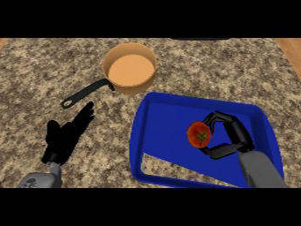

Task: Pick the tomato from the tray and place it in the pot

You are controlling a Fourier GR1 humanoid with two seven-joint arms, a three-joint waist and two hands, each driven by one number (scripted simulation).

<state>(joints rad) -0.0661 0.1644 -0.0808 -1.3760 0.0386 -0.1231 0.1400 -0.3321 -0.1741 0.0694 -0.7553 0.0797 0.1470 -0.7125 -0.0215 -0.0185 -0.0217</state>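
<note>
Centrally, tomato [199, 134] in right hand [233, 134], inside tray [162, 128] walls.

Lighting is bright and even across the frame, diffuse, with no single direction evident. The counter [244, 75] holds the same tone from upper edge to lower edge, and that tone runs unbroken up to the outline of the left hand [65, 137] at lower left. Surfaces read matte:
- The pot [132, 69], upper centre, shows a flat orange interior; its outer wall is slightly darker on the lower side.
- The tray [169, 119] has a saturated blue floor, with its left wall a shade deeper.
- The tomato [199, 135] is red with a green centre.

The right hand [234, 132] carries faint grey highlights along its fingers; otherwise both hands read as near-solid black.
</note>
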